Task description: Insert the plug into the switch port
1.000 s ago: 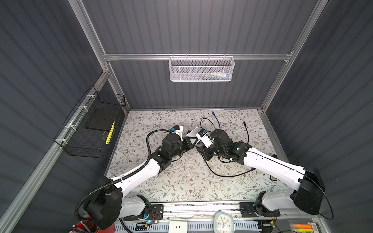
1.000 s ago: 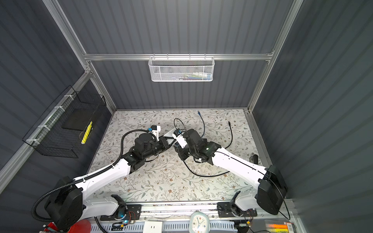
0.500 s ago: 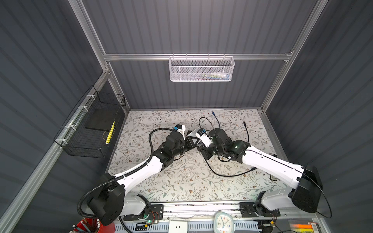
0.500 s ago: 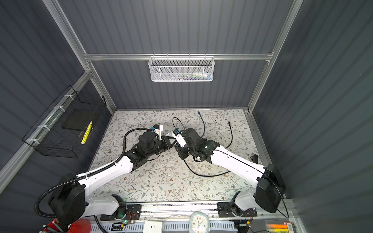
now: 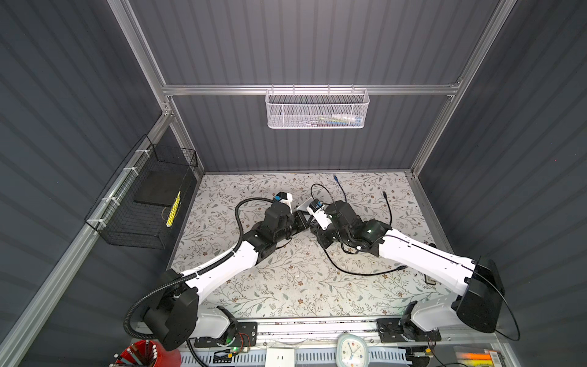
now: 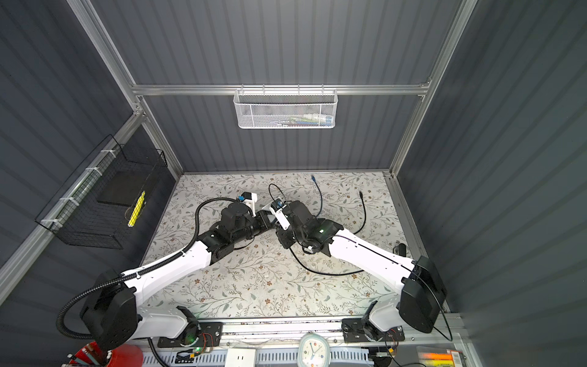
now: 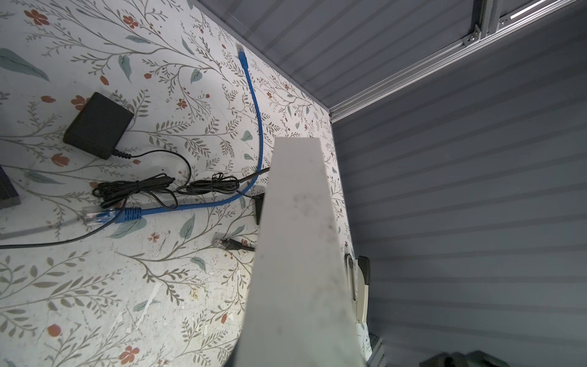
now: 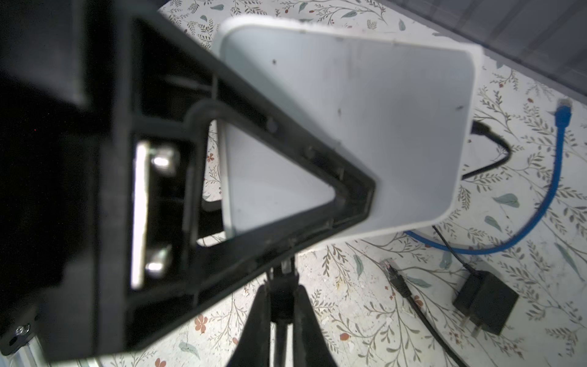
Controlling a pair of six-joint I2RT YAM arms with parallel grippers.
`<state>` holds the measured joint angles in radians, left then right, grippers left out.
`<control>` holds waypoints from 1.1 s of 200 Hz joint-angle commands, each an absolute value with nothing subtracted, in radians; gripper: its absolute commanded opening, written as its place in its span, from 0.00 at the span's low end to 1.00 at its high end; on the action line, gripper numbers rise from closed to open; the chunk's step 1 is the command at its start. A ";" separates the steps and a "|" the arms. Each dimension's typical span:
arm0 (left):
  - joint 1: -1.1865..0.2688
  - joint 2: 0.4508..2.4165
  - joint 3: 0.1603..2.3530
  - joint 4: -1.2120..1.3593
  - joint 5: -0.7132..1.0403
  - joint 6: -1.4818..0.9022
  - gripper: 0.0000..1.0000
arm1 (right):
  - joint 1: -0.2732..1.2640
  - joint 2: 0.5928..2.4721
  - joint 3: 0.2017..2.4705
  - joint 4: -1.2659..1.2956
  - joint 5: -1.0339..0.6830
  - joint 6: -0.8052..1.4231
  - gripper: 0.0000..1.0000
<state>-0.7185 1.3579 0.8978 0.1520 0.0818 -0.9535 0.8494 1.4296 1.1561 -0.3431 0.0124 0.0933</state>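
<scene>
Two white arms, the left arm (image 5: 222,270) and the right arm (image 5: 422,257), are seen tip to tip over the middle of the flowered table (image 5: 286,286). The white switch (image 8: 349,111) is held tilted, clamped flat between the fingers of the left gripper (image 5: 303,219). A black power adapter (image 8: 486,302) and a blue cable (image 8: 552,178) are seen lying on the table nearby. The right gripper (image 8: 282,286) is closed on the small black plug (image 8: 282,273), which is pointed at the edge of the switch, just beside it; whether they touch cannot be told.
</scene>
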 commanded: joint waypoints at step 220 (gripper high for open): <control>-0.795 1.380 0.906 -0.019 0.285 -1.052 0.00 | 0.861 1.342 1.167 0.294 -0.031 -0.030 0.00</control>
